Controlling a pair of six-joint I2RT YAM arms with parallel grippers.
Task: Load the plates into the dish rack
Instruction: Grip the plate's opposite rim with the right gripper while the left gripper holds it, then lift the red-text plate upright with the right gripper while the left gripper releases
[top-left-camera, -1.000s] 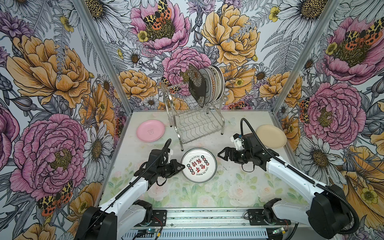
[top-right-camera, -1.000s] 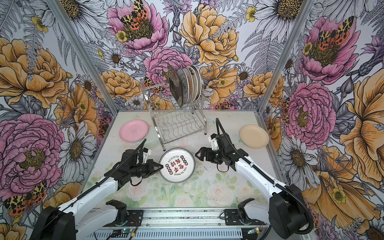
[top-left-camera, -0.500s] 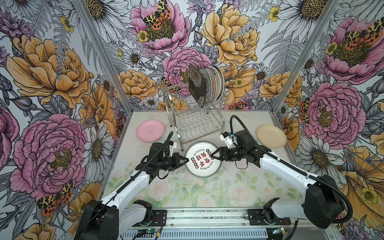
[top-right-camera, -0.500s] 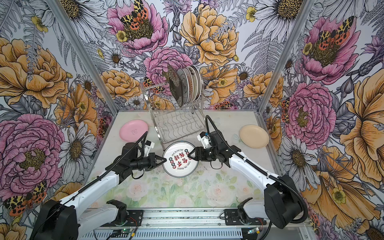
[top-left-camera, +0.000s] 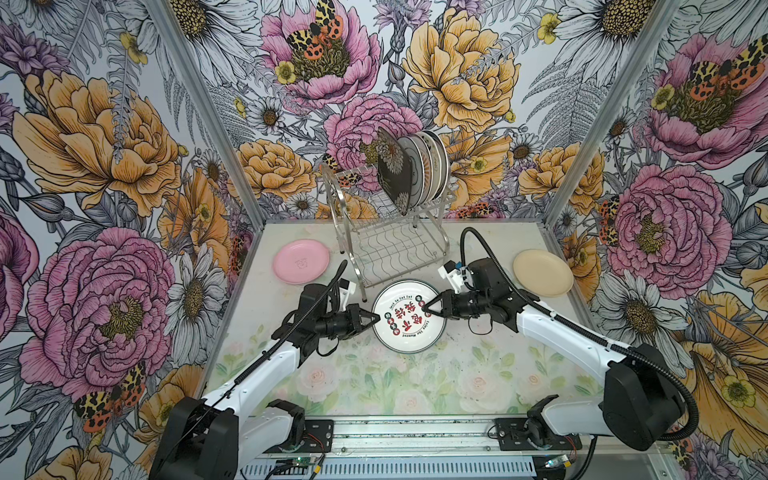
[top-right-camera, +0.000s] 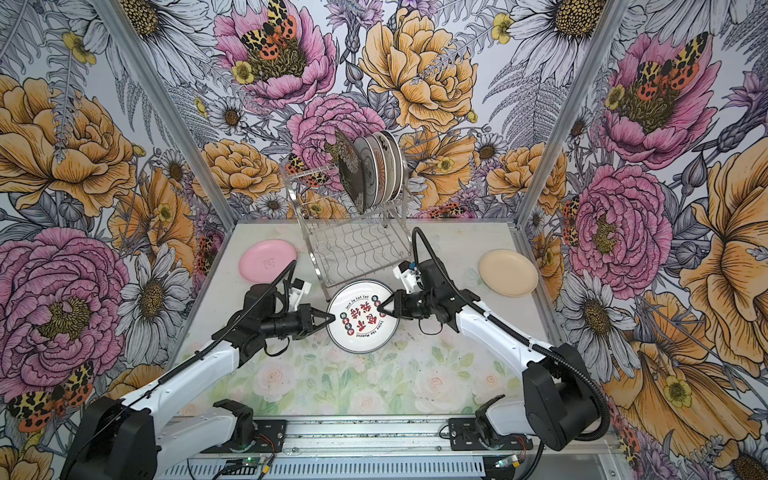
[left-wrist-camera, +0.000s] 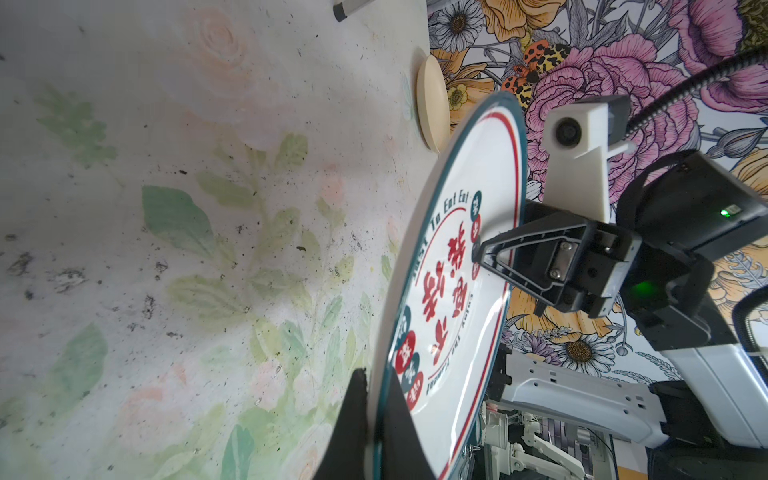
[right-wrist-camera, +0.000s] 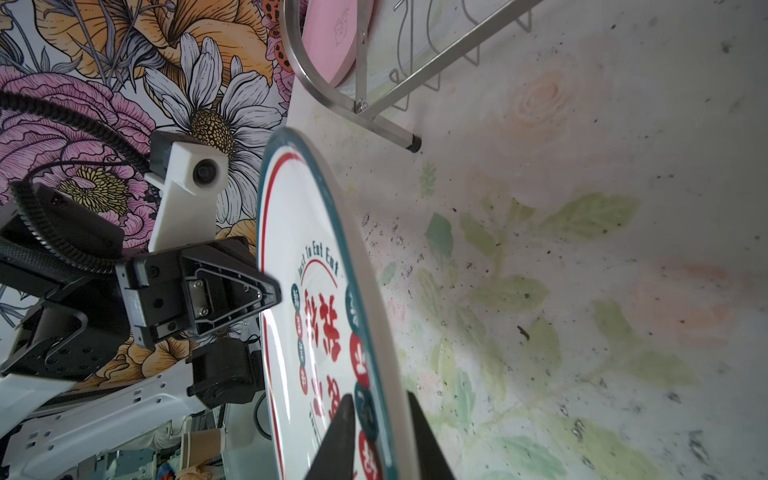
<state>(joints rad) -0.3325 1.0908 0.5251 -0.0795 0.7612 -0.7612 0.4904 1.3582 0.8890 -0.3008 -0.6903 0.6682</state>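
Now, in both top views my left gripper (top-left-camera: 376, 319) is clenched on the left rim of the printed plate (top-left-camera: 409, 332). My right gripper (top-left-camera: 427, 309) pinches the opposite side, its tips reaching onto the red characters. That plate sits just in front of the dish rack (top-left-camera: 390, 249), by its near foot. Whether it is clear of the table (top-left-camera: 415, 386) I cannot tell. The racked plates (top-left-camera: 419, 170) stand on edge in the upper tier, the dark square one at the left end. The pink plate (top-left-camera: 301, 262) lies flat left of the rack and the cream plate (top-left-camera: 543, 272) lies flat to its right.

From the left wrist, my left gripper (left-wrist-camera: 376, 386) straddles the plate's teal rim (left-wrist-camera: 457, 324) tightly, and my right gripper (left-wrist-camera: 482, 253) presses the printed face.

From the right wrist, my right gripper (right-wrist-camera: 380, 403) has one finger on each side of the rim. My left gripper (right-wrist-camera: 274, 295) is clamped on the far edge, with the rack's foot (right-wrist-camera: 411, 143) just beyond.
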